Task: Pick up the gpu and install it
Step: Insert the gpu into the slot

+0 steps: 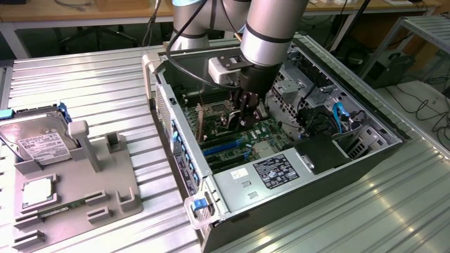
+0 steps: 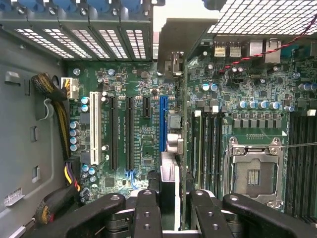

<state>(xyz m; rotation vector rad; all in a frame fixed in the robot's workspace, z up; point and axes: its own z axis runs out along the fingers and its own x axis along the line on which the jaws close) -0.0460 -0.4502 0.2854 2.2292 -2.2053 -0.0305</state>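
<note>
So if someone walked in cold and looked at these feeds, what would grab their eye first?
Probably the robot arm plunged into the open computer case, its hand holding the gpu edge-on above the motherboard, close to the blue expansion slot. After that, the grey parts tray at the exterior view's left, with the silver hard drive standing in it.

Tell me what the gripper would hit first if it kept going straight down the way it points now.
The gripper holds the thin green gpu card edge-on, pointing down into the open computer case. The card's lower edge would probably meet the long blue expansion slot on the green motherboard first, though depth is unclear.
</note>
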